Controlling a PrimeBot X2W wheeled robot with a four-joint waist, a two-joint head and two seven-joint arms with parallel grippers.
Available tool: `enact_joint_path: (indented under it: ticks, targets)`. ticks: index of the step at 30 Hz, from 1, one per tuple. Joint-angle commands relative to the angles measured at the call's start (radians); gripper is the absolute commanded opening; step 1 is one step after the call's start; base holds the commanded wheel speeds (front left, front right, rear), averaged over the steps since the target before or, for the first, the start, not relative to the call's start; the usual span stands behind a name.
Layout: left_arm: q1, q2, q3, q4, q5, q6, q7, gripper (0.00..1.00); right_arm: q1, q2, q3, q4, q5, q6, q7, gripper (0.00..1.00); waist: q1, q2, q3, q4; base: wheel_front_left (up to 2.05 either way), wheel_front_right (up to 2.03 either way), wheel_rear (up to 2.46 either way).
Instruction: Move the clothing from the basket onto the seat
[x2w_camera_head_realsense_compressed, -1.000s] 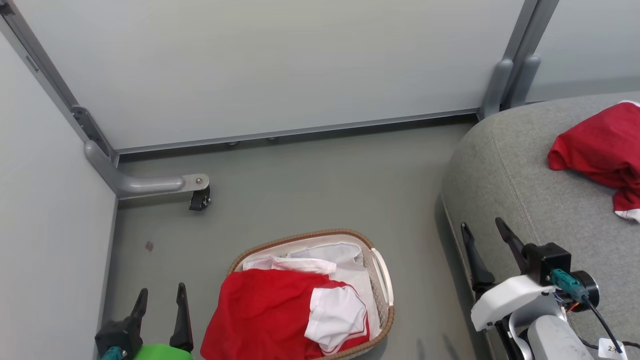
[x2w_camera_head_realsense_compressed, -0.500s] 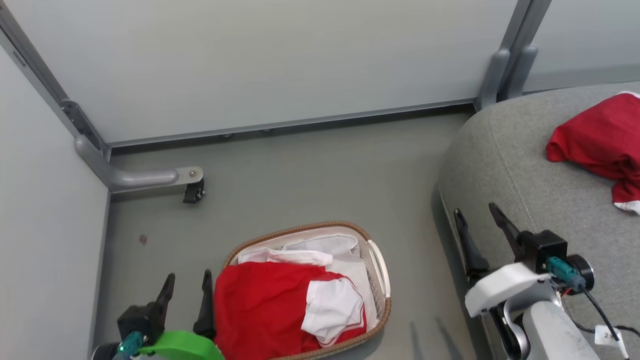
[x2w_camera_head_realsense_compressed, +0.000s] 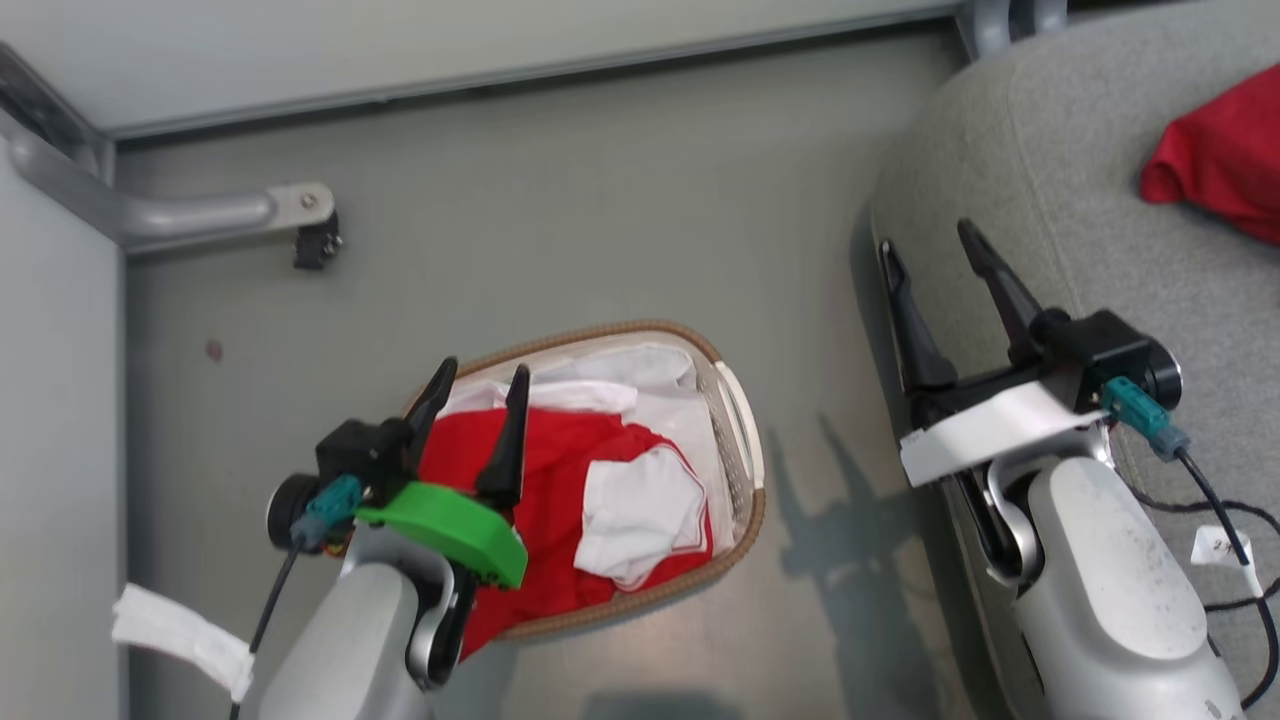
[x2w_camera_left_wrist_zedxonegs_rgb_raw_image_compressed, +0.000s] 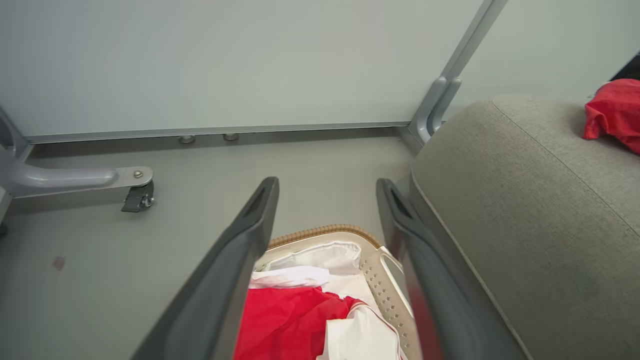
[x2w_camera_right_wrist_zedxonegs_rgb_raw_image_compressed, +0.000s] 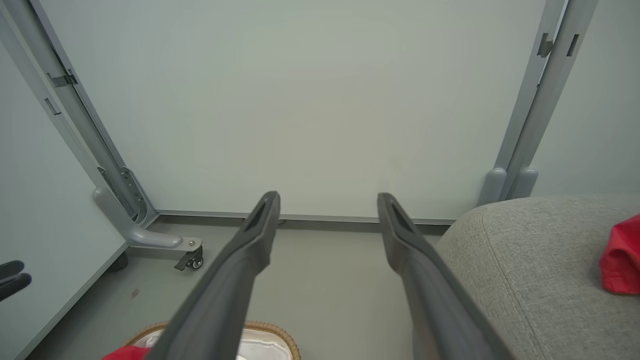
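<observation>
Red clothing (x2w_camera_head_realsense_compressed: 562, 472) is lying on white liner (x2w_camera_head_realsense_compressed: 650, 366); your left gripper (x2w_camera_head_realsense_compressed: 483, 370), spread empty above it, is risking pinching both; right gripper (x2w_camera_head_realsense_compressed: 927, 238) is hanging released.

The right pincer (x2w_camera_right_wrist_zedxonegs_rgb_raw_image_compressed: 327, 196) gapes wide over the floor (x2w_camera_right_wrist_zedxonegs_rgb_raw_image_compressed: 325, 285), basket (x2w_camera_right_wrist_zedxonegs_rgb_raw_image_compressed: 285, 334) at bottom, seat (x2w_camera_right_wrist_zedxonegs_rgb_raw_image_compressed: 525, 265) at right.

The grey floor (x2w_camera_head_realsense_compressed: 560, 200) carries the basket (x2w_camera_head_realsense_compressed: 600, 329) beside the seat (x2w_camera_head_realsense_compressed: 1040, 170), where red clothing (x2w_camera_head_realsense_compressed: 1215, 160) lies.
</observation>
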Motion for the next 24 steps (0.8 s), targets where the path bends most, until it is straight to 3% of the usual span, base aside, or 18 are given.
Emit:
enact_joint_path:
  ticks: [1,6,10,24]
  targets:
    - [-0.045,0.022,-0.023,0.008,-0.018,-0.003,0.000,1.00,-0.025,-0.003,0.005,-0.011,0.009,-0.001,0.000,1.00,0.0000,0.0000,0.142,-0.055,0.00,0.00,0.00]
    - [-0.149,0.056,-0.134,0.052,-0.086,-0.003,0.000,1.00,-0.078,-0.003,0.021,-0.041,0.022,-0.001,0.000,1.00,0.0000,0.0000,0.232,-0.086,0.00,0.00,0.00]
    - [-0.265,0.113,-0.280,0.107,-0.184,-0.003,0.000,1.00,-0.115,-0.003,0.035,-0.073,0.032,-0.001,0.000,1.00,0.0000,0.0000,0.317,-0.114,0.00,0.00,0.00]
    - [-0.481,0.219,-0.719,0.249,-0.503,-0.003,0.060,1.00,-0.166,-0.003,0.084,-0.122,0.029,-0.001,0.000,1.00,0.0000,0.0000,0.464,-0.166,0.00,0.00,0.00]
